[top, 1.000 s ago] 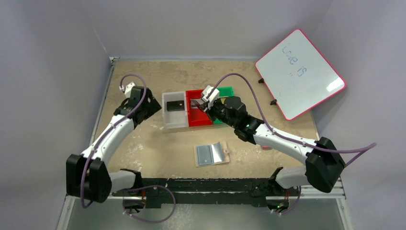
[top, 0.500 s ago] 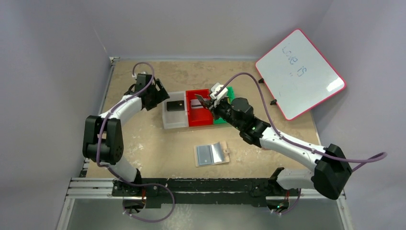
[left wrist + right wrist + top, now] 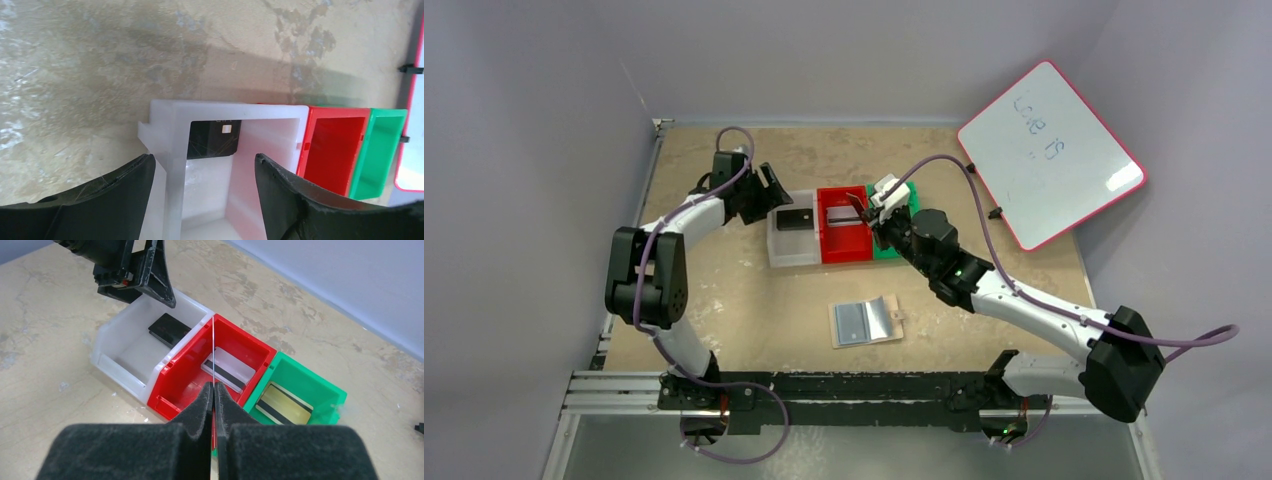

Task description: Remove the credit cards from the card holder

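On the desk (image 3: 724,300), left fingers (image 3: 300,200), apart, straddle a wall of the clear bin (image 3: 170,130) and could knock it. Above the red bin (image 3: 187,357), twelve o'clock from the open card holder (image 3: 866,322), right fingers (image 3: 197,412) clamp a credit card (image 3: 213,350) edge-on; it may slip.

Card (image 3: 213,350) pinched in right gripper (image 3: 213,390) showed edge-on, thin line only; face and colour could not be told. Gripper's body ran off bottom edge of right wrist view. Left gripper (image 3: 204,162) fingers (image 3: 300,200) were cut by bottom edge of left wrist view; near end of clear bin (image 3: 170,150) was lost there too. Whiteboard (image 3: 1052,153) writing was too small to read. Card holder (image 3: 865,322) lay open, pocket contents too small to tell.
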Tool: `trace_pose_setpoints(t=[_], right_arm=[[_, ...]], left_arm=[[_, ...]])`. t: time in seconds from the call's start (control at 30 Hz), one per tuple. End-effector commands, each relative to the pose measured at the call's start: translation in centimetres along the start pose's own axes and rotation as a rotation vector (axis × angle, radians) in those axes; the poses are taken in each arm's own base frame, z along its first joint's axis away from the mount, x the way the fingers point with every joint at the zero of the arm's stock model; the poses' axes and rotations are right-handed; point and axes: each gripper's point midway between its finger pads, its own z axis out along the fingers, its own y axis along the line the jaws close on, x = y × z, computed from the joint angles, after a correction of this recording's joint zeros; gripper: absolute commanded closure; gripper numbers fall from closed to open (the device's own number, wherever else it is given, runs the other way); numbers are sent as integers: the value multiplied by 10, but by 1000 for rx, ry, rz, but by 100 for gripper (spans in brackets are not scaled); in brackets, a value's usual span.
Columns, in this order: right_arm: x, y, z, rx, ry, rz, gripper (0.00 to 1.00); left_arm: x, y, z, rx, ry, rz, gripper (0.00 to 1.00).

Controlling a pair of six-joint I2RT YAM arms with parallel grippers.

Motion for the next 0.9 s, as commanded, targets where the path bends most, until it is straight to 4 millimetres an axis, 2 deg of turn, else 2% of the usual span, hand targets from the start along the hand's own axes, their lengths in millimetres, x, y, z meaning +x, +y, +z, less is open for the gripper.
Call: trace_pose_setpoints(t=[0.0,0.53,0.87], right_arm=[[-14,-10,-1,58,-51,21,100],[-9,-17,-8,91,-49,53,100],[-6,-18,-15,93,-52,74,100]], left_arm=[[-14,-32,-5,146,-30,-6,28],[14,-51,-3,203,-6,-72,30],[30,-80,-5,245,-12,-72,30]])
